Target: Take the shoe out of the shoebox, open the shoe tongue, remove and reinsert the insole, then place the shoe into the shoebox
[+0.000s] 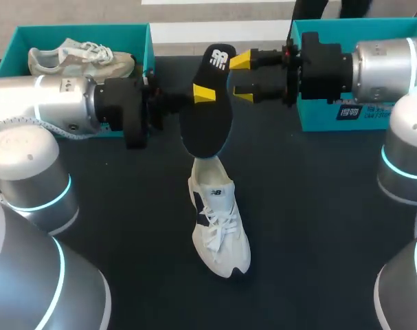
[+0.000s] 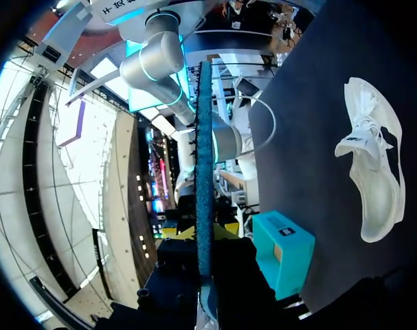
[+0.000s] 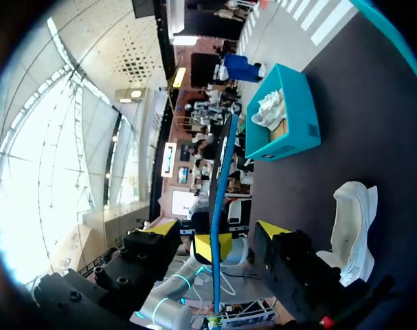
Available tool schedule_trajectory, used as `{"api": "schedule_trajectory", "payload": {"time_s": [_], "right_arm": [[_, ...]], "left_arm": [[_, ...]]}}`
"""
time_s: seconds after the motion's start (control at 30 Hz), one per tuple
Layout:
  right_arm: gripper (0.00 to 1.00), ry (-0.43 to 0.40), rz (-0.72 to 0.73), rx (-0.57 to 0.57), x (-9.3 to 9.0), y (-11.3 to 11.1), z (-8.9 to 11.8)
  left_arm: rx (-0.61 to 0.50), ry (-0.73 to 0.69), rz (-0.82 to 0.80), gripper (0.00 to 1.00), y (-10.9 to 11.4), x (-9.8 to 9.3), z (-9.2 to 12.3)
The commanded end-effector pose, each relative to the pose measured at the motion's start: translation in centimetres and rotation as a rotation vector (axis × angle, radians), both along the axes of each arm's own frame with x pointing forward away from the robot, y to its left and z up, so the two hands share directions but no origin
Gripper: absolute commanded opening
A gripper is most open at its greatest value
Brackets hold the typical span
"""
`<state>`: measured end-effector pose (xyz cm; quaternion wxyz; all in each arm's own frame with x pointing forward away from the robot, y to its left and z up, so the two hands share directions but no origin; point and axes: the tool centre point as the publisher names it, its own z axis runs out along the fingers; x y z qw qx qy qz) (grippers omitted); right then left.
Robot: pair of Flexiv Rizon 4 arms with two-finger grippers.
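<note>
Insole pinched by left gripper, hung over shoe at table middle; long axis far-to-near, lower end just above heel opening. Right gripper spread astride insole's far end.

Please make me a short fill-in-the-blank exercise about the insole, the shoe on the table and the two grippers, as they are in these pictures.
1. The left gripper is shut on the black ___.
2. The right gripper has its fingers ___, one on each side of the insole.
3. The shoe that lies on the table is ___ in colour.

Missing words: insole; open; white
</note>
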<state>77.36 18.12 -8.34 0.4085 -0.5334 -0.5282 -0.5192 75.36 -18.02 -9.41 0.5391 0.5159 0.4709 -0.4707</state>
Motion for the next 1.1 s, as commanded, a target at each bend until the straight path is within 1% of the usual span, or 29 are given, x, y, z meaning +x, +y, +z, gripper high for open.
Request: {"api": "schedule_trajectory", "payload": {"time_s": [0.03,0.13,0.3,0.43,0.57,0.63,0.73,0.8,1.1], "right_arm": [[1.00,-0.023,0.068,-0.004,-0.4,-3.5,0.2],[1.00,-0.048,0.104,-0.007,-0.6,-4.6,0.1],[1.00,-0.055,0.130,-0.018,-1.1,-6.7,-0.5],[1.00,-0.023,0.176,-0.012,-1.5,-8.3,-1.0],[1.00,-0.036,0.214,0.013,-2.1,-9.8,-1.3],[1.00,-0.008,0.236,0.007,-2.4,-10.2,-1.4],[1.00,0.020,0.179,-0.019,-2.7,-11.3,-1.7],[1.00,0.020,0.179,-0.019,-2.7,-11.3,-1.7],[1.00,0.020,0.179,-0.019,-2.7,-11.3,-1.7]], "left_arm": [[0.000,0.005,0.024,0.00,1.6,-0.5,0.1],[-0.003,0.013,0.045,0.00,2.3,-0.5,0.0],[0.006,0.030,0.064,0.00,3.3,-0.7,-0.2],[0.026,0.027,0.073,0.00,4.2,-0.8,-0.3],[0.045,0.024,0.090,0.00,4.8,-0.5,-0.5],[0.051,0.022,0.102,0.00,5.0,-0.3,-0.5],[0.065,0.017,0.111,0.00,5.2,-0.2,-0.5],[0.079,0.014,0.118,0.00,5.3,0.1,-0.7],[0.079,0.014,0.118,0.00,5.3,0.1,-0.7]]}}
